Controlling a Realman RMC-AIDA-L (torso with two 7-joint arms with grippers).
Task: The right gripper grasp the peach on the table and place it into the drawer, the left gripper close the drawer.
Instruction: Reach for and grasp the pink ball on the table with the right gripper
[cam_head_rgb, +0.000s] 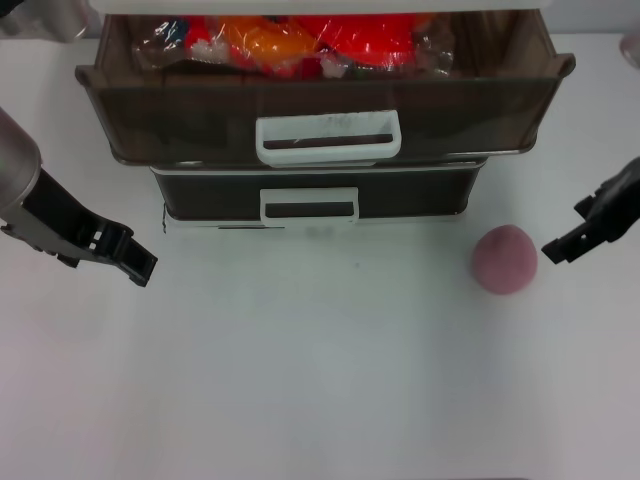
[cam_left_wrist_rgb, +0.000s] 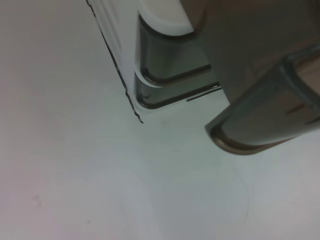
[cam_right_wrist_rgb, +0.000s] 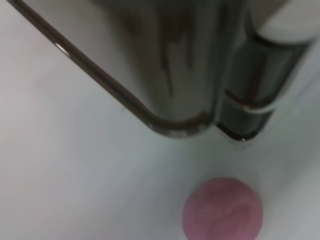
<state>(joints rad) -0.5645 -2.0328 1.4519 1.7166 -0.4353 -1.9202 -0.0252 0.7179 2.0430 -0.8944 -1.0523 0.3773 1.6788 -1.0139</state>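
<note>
My right claw (cam_head_rgb: 553, 249) hovers just beside the peach (cam_head_rgb: 505, 259), not touching it; I cannot tell whether its fingers are apart. The peach sits on the white table (cam_head_rgb: 320, 380), near the cabinet's front right corner, with bare table all around it. The drawer (cam_head_rgb: 325, 100) above stands pulled out, packets (cam_head_rgb: 300, 40) inside. My left claw (cam_head_rgb: 140, 265) waits left of the cabinet, fingers apart.
</note>
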